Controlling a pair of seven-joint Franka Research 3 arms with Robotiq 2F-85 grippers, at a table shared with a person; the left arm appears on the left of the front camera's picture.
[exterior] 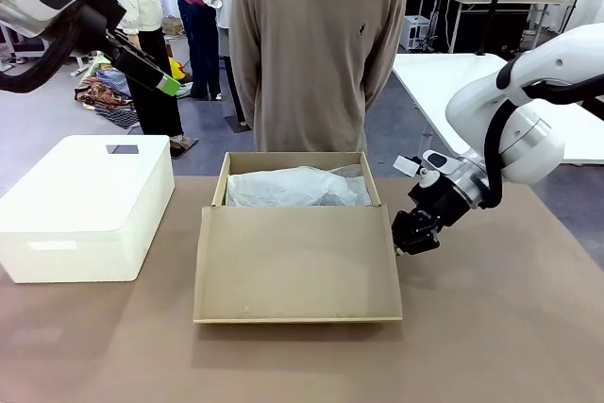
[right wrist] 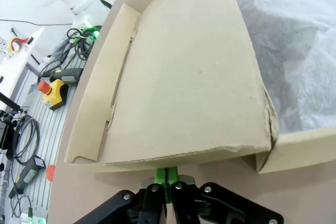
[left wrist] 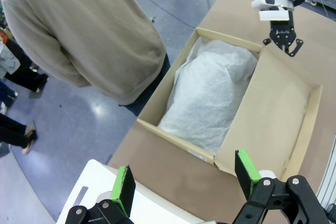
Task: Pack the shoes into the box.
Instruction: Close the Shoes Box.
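Mid-bench (exterior: 491, 327), the box (exterior: 219, 182), standing open, with its flap lid (exterior: 297, 261) folded out toward the robot's side and sloping down to the benchtop. Inside, crumpled white tissue paper (exterior: 297, 188) heaped almost to the rim and hiding whatever lies beneath. At the lid's right edge, close to the hinge corner, the right hand (exterior: 404, 247): set low over the bench, shut tight, green pads pressed flat together with nothing between them. Tips tucked just beside and slightly under that cardboard edge in the right wrist view; contact with it impossible to tell. High at the far left, above the level of everything on the bench, the left hand (exterior: 168, 82): fingers spread as wide as they go, gripping nothing, pointing down and across toward the box. To the left of the box and apart from it, a larger white rounded container (exterior: 85, 243) with a small dark label on top. Beyond the box's far wall, a person (exterior: 316, 54) in a beige sweater, standing close against the bench edge and facing the robot.
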